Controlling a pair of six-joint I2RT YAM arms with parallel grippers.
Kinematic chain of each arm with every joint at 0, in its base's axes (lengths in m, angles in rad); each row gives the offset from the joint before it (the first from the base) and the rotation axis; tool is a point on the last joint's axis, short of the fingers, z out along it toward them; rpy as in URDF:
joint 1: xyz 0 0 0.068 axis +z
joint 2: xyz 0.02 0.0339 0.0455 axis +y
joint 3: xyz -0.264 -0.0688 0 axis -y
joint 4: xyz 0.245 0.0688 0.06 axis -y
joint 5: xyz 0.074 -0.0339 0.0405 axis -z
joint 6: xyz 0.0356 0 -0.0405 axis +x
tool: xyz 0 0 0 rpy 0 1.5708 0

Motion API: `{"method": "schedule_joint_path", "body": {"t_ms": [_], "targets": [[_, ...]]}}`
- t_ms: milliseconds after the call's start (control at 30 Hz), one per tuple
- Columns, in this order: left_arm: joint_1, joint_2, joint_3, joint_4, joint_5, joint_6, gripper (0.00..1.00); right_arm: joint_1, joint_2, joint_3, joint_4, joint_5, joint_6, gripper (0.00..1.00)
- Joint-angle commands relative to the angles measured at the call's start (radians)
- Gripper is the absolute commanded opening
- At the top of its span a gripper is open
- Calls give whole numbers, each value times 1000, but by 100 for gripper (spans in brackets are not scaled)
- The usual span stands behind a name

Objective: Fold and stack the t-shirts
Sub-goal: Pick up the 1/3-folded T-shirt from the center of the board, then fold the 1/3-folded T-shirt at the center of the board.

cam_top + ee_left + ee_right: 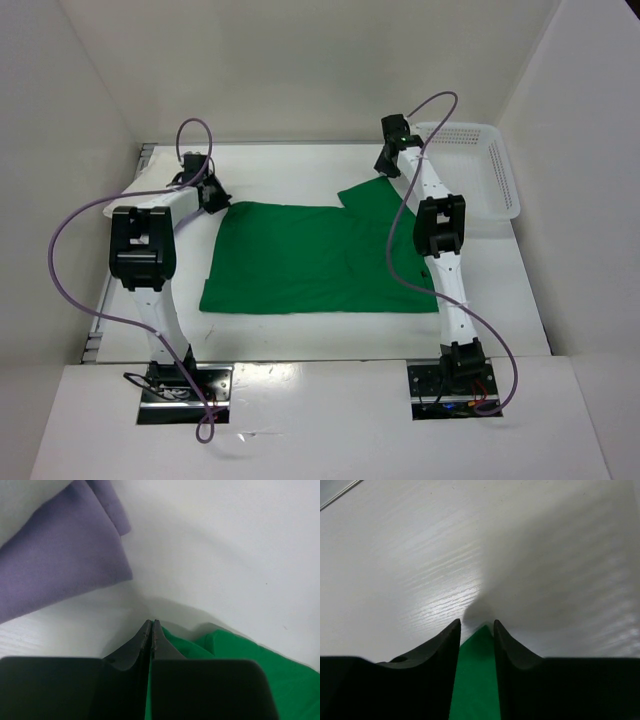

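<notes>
Green shirt (300,260) lies flat on the worktop (290,165), long axis nine-to-three. Left claw (151,625) pinches its eleven o'clock corner, and right claw (477,625) is closing on its one o'clock corner.

A: How are the arms?
B: Both reach far out. The left arm (140,250) bends sharply at its elbow. The right arm (440,235) stretches longer.
A: And the grippers?
B: The left pinches the green shirt (300,262), and the right is closing on it. The left gripper (151,624) is squeezed tight. The right gripper (477,625) has a small gap.
</notes>
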State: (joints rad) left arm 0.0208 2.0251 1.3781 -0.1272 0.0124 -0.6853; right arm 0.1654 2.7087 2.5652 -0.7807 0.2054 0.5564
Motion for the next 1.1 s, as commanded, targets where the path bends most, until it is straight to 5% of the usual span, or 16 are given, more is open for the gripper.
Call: {"method": "schedule_joint_path", "body": {"t_ms": [0,200,367,667,1067], "targets": [[2,-57,-14,35,14,-3,0,-6,-30,7,-46,-11,2,35],[2,-98,-47,35,34,-22,0,3,-141,-179,50,-20,2,17],[2,-131,-82,44,34,-22,0,3,-150,-182,51,-20,11,1],[2,-180,-91,44,52,-22,0,3,-301,-238,63,-20,20,0],[11,-261,-142,-14,52,-22,0,3,-849,-1010,224,-38,31,0]]}}
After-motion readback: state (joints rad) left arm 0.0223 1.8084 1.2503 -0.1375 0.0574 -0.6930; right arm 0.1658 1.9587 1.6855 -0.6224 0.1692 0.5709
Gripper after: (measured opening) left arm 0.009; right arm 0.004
